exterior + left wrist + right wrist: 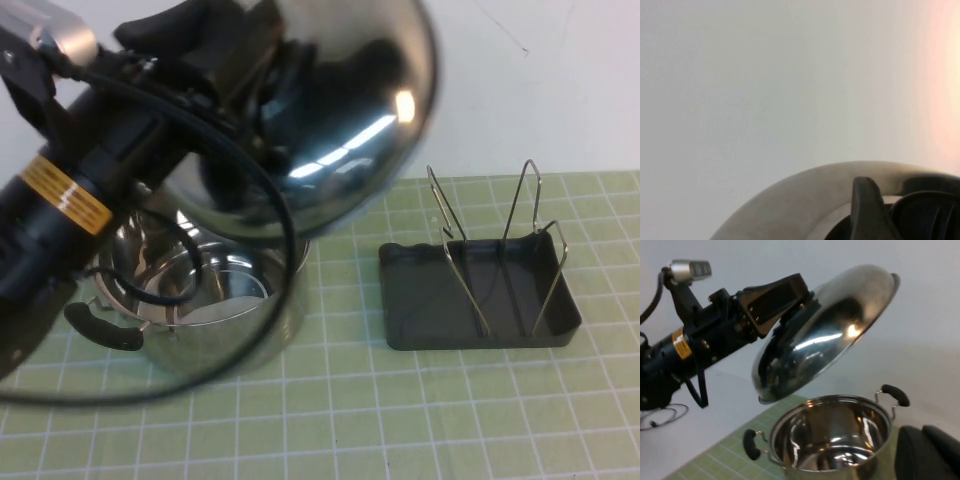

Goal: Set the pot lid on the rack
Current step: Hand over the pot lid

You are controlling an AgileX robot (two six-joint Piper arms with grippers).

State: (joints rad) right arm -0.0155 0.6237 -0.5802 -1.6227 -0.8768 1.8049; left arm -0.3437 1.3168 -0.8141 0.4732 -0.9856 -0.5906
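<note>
Pot lid (pixel 345 120): round, domed, mirror-bright steel; raised in the air and tilted steeply, outer top facing the camera in the high view. It hangs above the pot, at about 11 o'clock from the rack, well apart from it.
Lid knob (pixel 930 212): black, round, seen at the centre of the dome in the left wrist view.
Left gripper (pixel 225 75): black, at the top of the high view; its fingers (pixel 867 210) are clenched on the lid knob in front of the dome. The arm reaches in from 9 o'clock, sloping upward, with a yellow band on its dark body.
Pot (pixel 205 295): polished steel, uncovered, two black handles, sitting on the mat directly beneath the lid.
Rack (pixel 480 295): dark grey rectangular plastic tray with thin upright wire loops, at 3 o'clock from the pot, apart from it.
Mat (pixel 400 420): green, white grid lines.
Right gripper (pixel 930 452): only a dark edge shows in its own wrist view, near the pot; its jaws are shut on nothing.
</note>
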